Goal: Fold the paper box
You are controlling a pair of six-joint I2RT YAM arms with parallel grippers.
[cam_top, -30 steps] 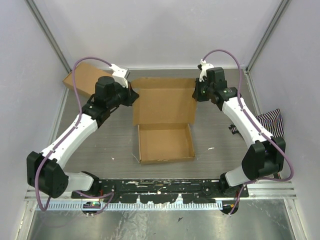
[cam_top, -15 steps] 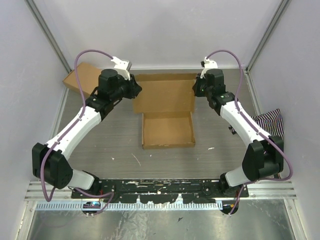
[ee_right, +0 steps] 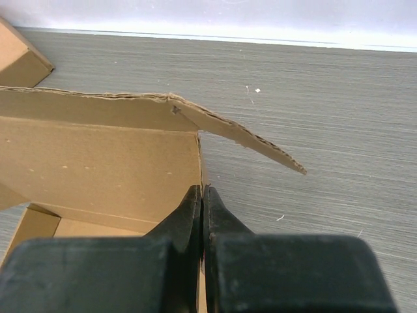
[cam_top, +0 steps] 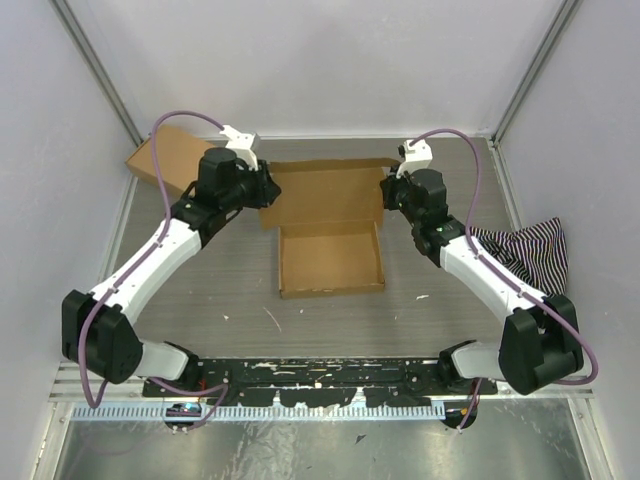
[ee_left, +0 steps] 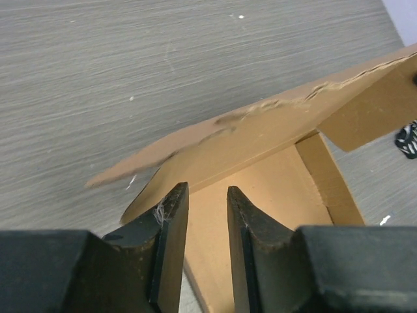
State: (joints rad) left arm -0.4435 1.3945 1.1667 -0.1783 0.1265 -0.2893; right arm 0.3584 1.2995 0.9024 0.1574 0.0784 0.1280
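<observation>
paper box [ee_left: 260,134] cut off at left-wrist view's edge; second box [cam_top: 180,150] partly behind left arm [cam_top: 160,255]

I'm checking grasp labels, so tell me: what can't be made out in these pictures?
- Left gripper: left wrist view, its open fingers hide whether they touch the paper box.
- Right gripper: top view, the wrist covers its fingertips.
- Second box: top view, the left arm covers part.
- Striped cloth: top view, the right arm overlaps it.

Left arm [cam_top: 150,265] and right arm [cam_top: 480,275] have white links, black joints; a purple cable [cam_top: 185,113] trails each. Left gripper [ee_left: 205,190] and right gripper [ee_right: 202,192] are black.
</observation>
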